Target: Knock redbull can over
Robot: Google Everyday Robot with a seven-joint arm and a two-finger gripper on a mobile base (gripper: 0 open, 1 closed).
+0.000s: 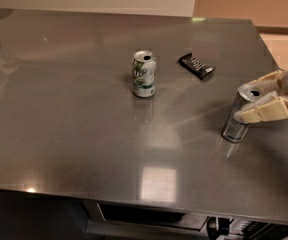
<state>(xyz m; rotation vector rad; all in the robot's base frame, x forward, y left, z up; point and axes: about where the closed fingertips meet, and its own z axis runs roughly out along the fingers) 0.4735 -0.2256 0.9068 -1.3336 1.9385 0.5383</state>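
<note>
We see a grey metal table (84, 134) filling most of the camera's view. The robot's gripper (244, 102) reaches in over its right-hand edge, as the camera sees it. The gripper's two pale fingers (269, 110) are spread. One passes behind the top of the redbull can (235, 126) and the other crosses in front of its upper half, so the can sits between them. The front finger overlaps the can's wall, but we cannot tell whether either finger presses on it. The slim silver-and-blue can rests on its base right at the gripper's tips, and its silver top shows between the fingers. From this angle its body slants, the top nearer the gripper's wrist than the base. We cannot tell whether that is a true tilt.

Well apart from the gripper, to its left in this view and farther back on the table, a shorter white-and-green can (144, 74) stands upright. A dark wrapped snack bar (196, 65) lies flat between that can and the gripper, farther back than both and nearer the gripper than the can is.
</note>
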